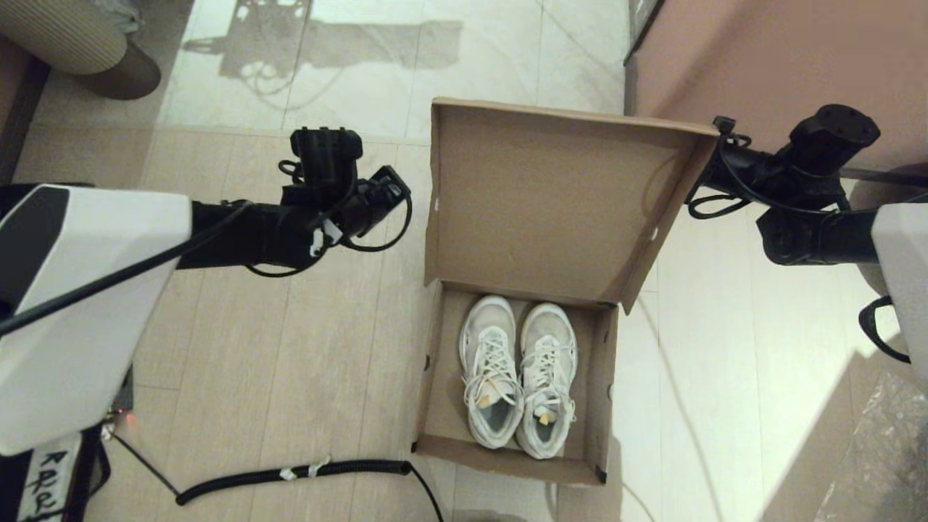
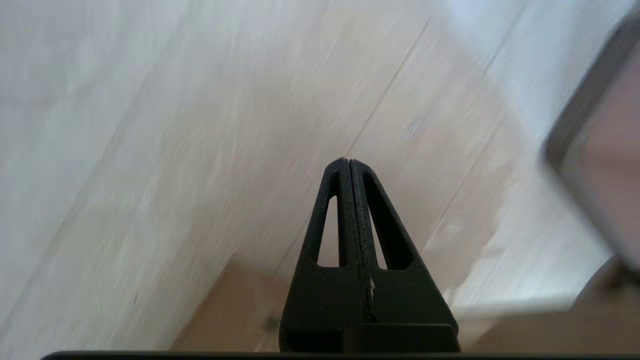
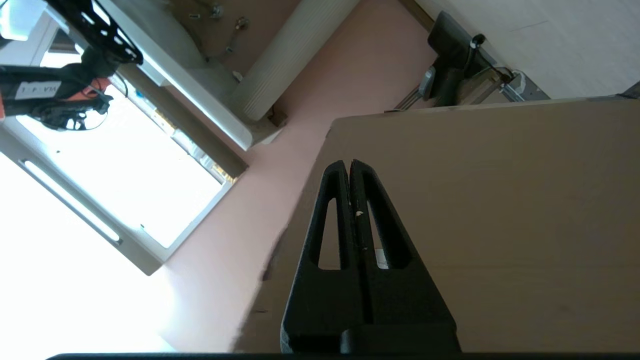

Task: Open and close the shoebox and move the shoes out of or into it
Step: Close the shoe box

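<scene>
The brown cardboard shoebox (image 1: 433,377) stands open on the floor, its lid (image 1: 551,210) tipped up and back. Both white lace-up shoes (image 1: 518,373) lie side by side inside, toes toward the lid. My left gripper (image 1: 391,190) hovers left of the lid, apart from it; the left wrist view shows that gripper (image 2: 348,161) shut and empty over the floor. My right arm (image 1: 797,174) reaches to the lid's upper right corner, its fingertips hidden behind the lid. Seen from the right wrist, the right gripper (image 3: 348,162) is shut against the lid's outer face (image 3: 500,225), holding nothing.
A pinkish-brown cabinet (image 1: 783,58) stands at back right. A black corrugated cable (image 1: 290,475) lies on the floor at front left. A ribbed round object (image 1: 80,43) sits at back left, and crinkled plastic (image 1: 884,449) at front right.
</scene>
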Motion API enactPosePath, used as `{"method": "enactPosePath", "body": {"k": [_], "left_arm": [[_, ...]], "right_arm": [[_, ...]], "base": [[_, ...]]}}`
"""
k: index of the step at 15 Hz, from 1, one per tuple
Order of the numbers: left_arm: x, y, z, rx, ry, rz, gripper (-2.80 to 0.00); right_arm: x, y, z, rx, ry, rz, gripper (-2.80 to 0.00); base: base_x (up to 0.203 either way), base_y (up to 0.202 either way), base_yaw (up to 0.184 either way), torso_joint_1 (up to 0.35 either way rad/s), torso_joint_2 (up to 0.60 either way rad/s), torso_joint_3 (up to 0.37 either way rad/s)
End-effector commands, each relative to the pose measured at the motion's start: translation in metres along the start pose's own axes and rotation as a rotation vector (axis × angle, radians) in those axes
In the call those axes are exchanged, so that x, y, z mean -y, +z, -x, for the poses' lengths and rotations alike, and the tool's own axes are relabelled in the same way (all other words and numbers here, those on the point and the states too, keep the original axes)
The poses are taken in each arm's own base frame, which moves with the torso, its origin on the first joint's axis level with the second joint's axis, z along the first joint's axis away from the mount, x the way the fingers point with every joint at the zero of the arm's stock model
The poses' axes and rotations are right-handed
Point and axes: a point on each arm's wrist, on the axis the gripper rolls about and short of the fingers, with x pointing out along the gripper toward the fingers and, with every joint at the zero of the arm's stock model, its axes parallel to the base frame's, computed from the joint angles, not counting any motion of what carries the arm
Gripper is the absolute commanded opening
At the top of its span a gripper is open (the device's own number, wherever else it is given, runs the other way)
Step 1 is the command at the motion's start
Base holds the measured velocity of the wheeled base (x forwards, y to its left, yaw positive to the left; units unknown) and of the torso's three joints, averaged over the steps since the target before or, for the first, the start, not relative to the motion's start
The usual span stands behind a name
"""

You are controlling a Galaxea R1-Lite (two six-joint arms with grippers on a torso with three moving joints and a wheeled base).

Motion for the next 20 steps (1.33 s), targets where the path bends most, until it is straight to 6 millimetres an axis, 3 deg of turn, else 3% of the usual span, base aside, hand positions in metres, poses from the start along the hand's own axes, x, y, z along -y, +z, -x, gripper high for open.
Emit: {"method": "enactPosePath", "body": {"k": [1,3,10,15,20], "left_arm": [[-0.001,0.025,0.004,0.060,-0.015,0.011,-2.80],[-0.008,0.030,0.002,0.032,-0.057,0.009,-2.80],[-0.024,0.009,-0.019,0.030,-0.086,-0.017,-2.80],[-0.037,-0.011,-0.035,0.025,-0.127,-0.039,-2.80],[-0.041,-0.018,-0.039,0.014,-0.125,-0.040,-2.80]], "right_arm": [[-0.012,-0.008,-0.001,-0.030,-0.003,0.005,-2.80],[-0.020,-0.013,-0.001,-0.039,-0.003,-0.005,-2.80],[-0.029,-0.041,0.003,-0.137,-0.082,-0.053,-2.80],[-0.014,-0.066,0.010,-0.192,-0.129,-0.091,-2.80],[0.000,-0.103,0.006,-0.265,-0.150,-0.124,-2.80]], "base": [[0.000,0.000,0.000,0.000,0.00,0.000],[0.000,0.000,0.000,0.000,0.00,0.000],[0.000,0.000,0.000,0.000,0.00,0.000],[0.000,0.000,0.000,0.000,0.00,0.000],[0.000,0.000,0.000,0.000,0.00,0.000]]}}
